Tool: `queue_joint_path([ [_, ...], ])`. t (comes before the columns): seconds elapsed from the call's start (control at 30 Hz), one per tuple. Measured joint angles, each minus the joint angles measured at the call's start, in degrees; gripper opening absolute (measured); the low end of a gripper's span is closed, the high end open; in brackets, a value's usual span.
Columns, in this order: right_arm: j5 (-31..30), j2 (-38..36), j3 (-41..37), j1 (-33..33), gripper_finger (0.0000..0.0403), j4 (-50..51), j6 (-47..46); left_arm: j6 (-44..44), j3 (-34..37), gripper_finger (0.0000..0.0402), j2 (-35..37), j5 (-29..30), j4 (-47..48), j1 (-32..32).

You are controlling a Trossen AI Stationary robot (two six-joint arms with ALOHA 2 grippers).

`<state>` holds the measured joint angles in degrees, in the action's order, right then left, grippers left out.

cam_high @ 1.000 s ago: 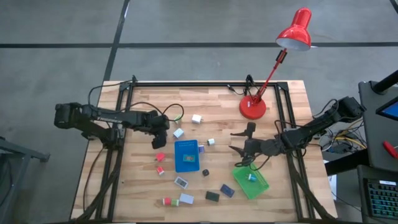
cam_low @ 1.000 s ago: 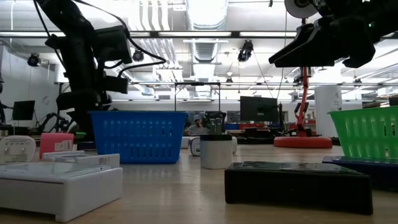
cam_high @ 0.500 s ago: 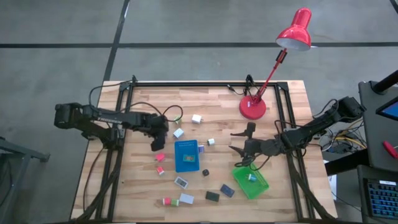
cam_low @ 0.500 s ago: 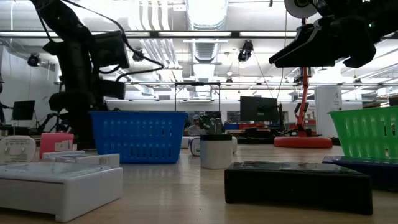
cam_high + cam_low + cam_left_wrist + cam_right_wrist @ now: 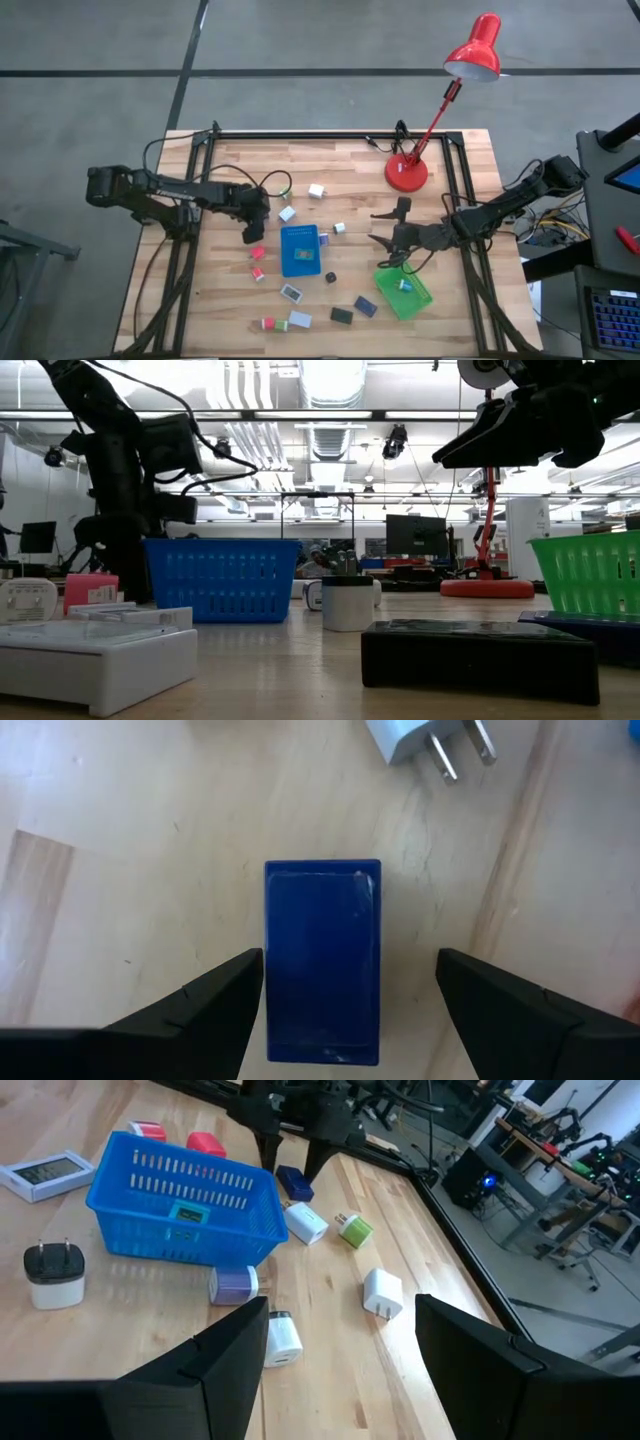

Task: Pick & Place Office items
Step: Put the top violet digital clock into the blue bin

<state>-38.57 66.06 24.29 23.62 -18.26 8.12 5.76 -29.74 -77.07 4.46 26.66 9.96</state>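
A navy block (image 5: 322, 960) lies flat on the wooden table, left of the blue tray (image 5: 299, 250). My left gripper (image 5: 350, 960) points down over the block, open, with one finger on each long side and no contact showing. The right wrist view shows it too, my left gripper (image 5: 292, 1158) standing over the navy block (image 5: 293, 1180). Off the table between the blue tray and the green tray (image 5: 403, 292), my right gripper (image 5: 378, 227) hangs open, nothing between its fingers. Several other small office items are scattered around the trays.
A white plug (image 5: 415, 740) lies just beyond the navy block. Two red blocks (image 5: 258, 252) sit near the left gripper. A red desk lamp (image 5: 407, 172) stands at the far right. Small boxes (image 5: 341, 315) lie toward the near edge.
My left gripper has sunk slightly toward the navy block, its fingers as far apart as before.
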Motion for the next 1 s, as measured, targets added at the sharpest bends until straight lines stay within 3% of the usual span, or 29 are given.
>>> queue_joint_path([
  [0.17, 0.0, 0.0, 0.0, 0.0, 0.0247, 0.0, 0.0, 0.2, 0.0, 0.0303, 0.0, 2.5, -0.8, 0.0],
  [0.27, 0.0, 0.0, 0.0, 0.0, 0.0247, 0.0, 0.0, 0.2, 0.0, 0.028, 0.0, 3.3, -1.0, 0.0],
  [0.5, 0.0, 0.0, 0.0, 0.0, 0.0247, 0.0, 0.0, 0.0, 0.0, 0.0137, -0.1, 4.6, -0.7, 0.0],
  [1.0, 0.0, 0.0, 0.0, 0.0, 0.0247, 0.0, 0.0, -3.5, 1.2, 0.0139, 0.6, 3.2, -3.0, 0.0],
])
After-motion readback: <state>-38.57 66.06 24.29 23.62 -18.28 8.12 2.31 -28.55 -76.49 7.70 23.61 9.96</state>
